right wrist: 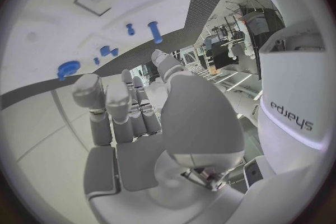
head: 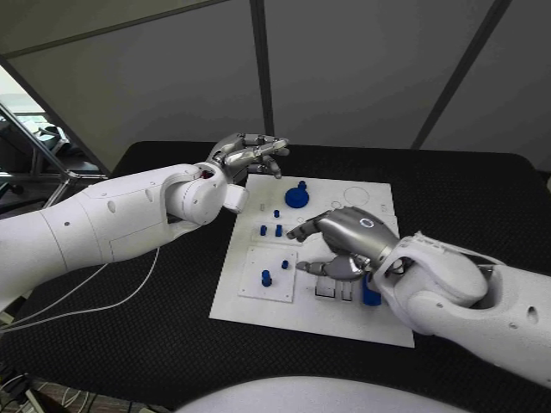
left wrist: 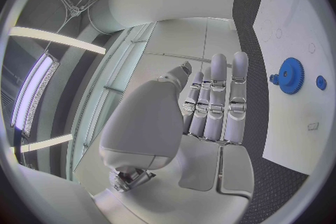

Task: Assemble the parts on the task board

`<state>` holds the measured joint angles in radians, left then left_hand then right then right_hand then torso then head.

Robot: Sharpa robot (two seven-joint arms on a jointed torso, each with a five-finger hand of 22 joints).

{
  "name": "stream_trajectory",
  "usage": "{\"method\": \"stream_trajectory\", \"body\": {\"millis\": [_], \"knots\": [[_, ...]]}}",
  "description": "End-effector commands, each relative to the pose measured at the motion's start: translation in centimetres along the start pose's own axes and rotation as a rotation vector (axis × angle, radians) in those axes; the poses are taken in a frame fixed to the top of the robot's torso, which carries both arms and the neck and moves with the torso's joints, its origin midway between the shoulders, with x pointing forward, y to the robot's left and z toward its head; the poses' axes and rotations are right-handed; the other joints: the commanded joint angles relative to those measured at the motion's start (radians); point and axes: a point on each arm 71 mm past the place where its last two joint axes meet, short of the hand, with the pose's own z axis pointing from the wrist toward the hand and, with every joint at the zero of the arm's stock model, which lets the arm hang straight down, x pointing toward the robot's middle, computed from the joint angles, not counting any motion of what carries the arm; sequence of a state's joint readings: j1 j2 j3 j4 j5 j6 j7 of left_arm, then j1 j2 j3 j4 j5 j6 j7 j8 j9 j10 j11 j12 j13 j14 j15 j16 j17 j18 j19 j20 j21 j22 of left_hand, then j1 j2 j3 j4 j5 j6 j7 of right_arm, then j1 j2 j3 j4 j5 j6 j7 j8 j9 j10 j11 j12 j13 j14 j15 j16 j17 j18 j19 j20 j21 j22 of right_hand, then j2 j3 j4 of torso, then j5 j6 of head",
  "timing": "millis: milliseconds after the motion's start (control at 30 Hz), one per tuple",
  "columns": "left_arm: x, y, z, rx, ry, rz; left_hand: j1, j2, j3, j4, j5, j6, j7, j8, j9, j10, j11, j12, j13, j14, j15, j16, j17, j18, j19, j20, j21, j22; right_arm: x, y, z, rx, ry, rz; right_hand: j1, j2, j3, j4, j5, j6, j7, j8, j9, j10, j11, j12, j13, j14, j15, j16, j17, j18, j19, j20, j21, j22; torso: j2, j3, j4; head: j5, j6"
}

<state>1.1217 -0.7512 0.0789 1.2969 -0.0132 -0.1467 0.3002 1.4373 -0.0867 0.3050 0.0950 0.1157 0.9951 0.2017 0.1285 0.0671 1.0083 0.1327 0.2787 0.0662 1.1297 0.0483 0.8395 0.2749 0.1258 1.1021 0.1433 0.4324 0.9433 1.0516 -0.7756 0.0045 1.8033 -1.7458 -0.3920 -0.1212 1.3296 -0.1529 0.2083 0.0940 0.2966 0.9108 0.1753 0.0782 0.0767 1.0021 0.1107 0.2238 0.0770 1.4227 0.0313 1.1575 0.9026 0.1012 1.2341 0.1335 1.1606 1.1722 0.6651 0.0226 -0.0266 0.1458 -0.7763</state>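
left hand (head: pixel 244 155): hovered at the task board's (head: pixel 362 323) far left corner, fingers straight and close together, holding nothing.
right hand (head: pixel 344 241): hung over the board's middle, fingers loosely curled, apparently empty.
parts: blue gear (head: pixel 298 197) stood near the far edge; small pegs (head: pixel 270 230) beside it.
step: reaching for a part, by the look of it.
next: right hand needed to lower and pinch a piece.

One white task board (head: pixel 257 301) is lying mid-frame. Eight blue parts are sitting on it. One gear (head: pixel 298 196) and one small part are sitting upper centre. Four small pegs are standing below it: (head: pixel 275 212), (head: pixel 263 231), (head: pixel 280 230), (head: pixel 286 264). One taller peg (head: pixel 266 277) is standing lower left and one cylinder (head: pixel 370 294) lower right. Two hands are showing: left hand (head: pixel 249 155), right hand (head: pixel 344 241).
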Motion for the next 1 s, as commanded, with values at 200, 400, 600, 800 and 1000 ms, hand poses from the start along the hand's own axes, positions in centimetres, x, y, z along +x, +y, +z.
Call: {"method": "stream_trajectory", "body": {"millis": [200, 400, 600, 800, 1000], "knots": [[-0.3, 0.3, -0.3, -0.006, 0.013, 0.006, 0.0, -0.008, -0.001, 0.0, 0.001, -0.004, -0.001, 0.008, 0.0, -0.008, 0.0, 0.002, 0.0, -0.005, 0.001, -0.005, -0.002, 0.055, -0.008, 0.003, -0.005, -0.001, -4.0, -5.8, -4.8, 0.371, -0.065, 0.24, -0.057, -0.022, -0.108, 0.076, 0.014, 0.125, -0.059, 0.067, 0.021, 0.368, -0.08, 0.243, 0.144, 0.074, -0.07, 0.127, 0.179, -0.033, 0.157, -0.054, 0.178, 0.168, -0.01, -0.0027, -0.0168, -0.046, 0.013], [-0.3, 0.6, -0.3, -0.009, 0.017, 0.007, -0.012, -0.016, -0.008, 0.003, 0.0, 0.004, -0.007, 0.015, 0.002, -0.007, -0.003, 0.006, 0.001, -0.005, 0.001, -0.003, -0.003, 0.055, -0.009, 0.004, -0.007, -0.002, -4.5, -7.5, -7.9, 0.549, 0.0, 0.259, -0.053, 0.024, -0.272, 0.189, 0.059, 0.14, -0.088, 0.164, 0.082, 0.457, -0.099, 1.136, 1.2, 0.11, -0.079, 0.3, 0.448, -0.069, 0.251, -0.08, 0.311, 0.301, -0.01, -0.009, -0.0221, -0.087, 0.015], [-0.4, 0.7, -0.5, -0.009, 0.019, 0.007, -0.016, -0.017, -0.01, 0.004, 0.0, 0.005, -0.008, 0.016, 0.002, -0.007, -0.004, 0.007, 0.001, -0.005, 0.001, -0.003, -0.004, 0.055, -0.009, 0.004, -0.007, -0.003, -3.4, -7.7, -9.6, 0.667, 0.058, 0.229, -0.046, 0.042, -0.324, 0.194, 0.074, 0.118, -0.081, 0.206, 0.114, 0.507, -0.096, 1.248, 1.357, 0.127, -0.082, 0.355, 0.548, -0.088, 0.301, -0.072, 0.371, 0.36, -0.014, -0.009, -0.0285, -0.103, 0.011], [-0.4, 0.7, -0.6, -0.01, 0.019, 0.007, -0.016, -0.017, -0.01, 0.004, 0.0, 0.005, -0.008, 0.016, 0.002, -0.007, -0.004, 0.007, 0.001, -0.005, 0.001, -0.003, -0.004, 0.055, -0.009, 0.004, -0.007, -0.003, -1.7, -7.6, -10.9, 0.769, 0.113, 0.225, -0.095, 0.048, -0.362, 0.199, 0.077, 0.087, -0.077, 0.228, 0.133, 0.517, -0.091, 1.268, 1.388, 0.134, -0.078, 0.377, 0.592, -0.09, 0.306, -0.068, 0.377, 0.367, -0.017, -0.0119, -0.0318, -0.105, 0.007], [-0.4, 0.7, -0.7, -0.013, 0.02, 0.008, -0.016, -0.017, -0.01, 0.004, 0.0, 0.005, -0.008, 0.016, 0.002, -0.007, -0.004, 0.007, 0.001, -0.005, 0.001, -0.003, -0.004, 0.055, -0.009, 0.004, -0.007, -0.003, -0.8, -7.2, -11.1, 0.794, 0.136, 0.234, -0.108, 0.052, -0.37, 0.199, 0.106, 0.075, -0.076, 0.242, 0.144, 0.519, -0.09, 1.271, 1.395, 0.135, -0.076, 0.383, 0.601, -0.089, 0.305, -0.066, 0.376, 0.366, -0.016, -0.0114, -0.0301, -0.11, 0.007]]}}
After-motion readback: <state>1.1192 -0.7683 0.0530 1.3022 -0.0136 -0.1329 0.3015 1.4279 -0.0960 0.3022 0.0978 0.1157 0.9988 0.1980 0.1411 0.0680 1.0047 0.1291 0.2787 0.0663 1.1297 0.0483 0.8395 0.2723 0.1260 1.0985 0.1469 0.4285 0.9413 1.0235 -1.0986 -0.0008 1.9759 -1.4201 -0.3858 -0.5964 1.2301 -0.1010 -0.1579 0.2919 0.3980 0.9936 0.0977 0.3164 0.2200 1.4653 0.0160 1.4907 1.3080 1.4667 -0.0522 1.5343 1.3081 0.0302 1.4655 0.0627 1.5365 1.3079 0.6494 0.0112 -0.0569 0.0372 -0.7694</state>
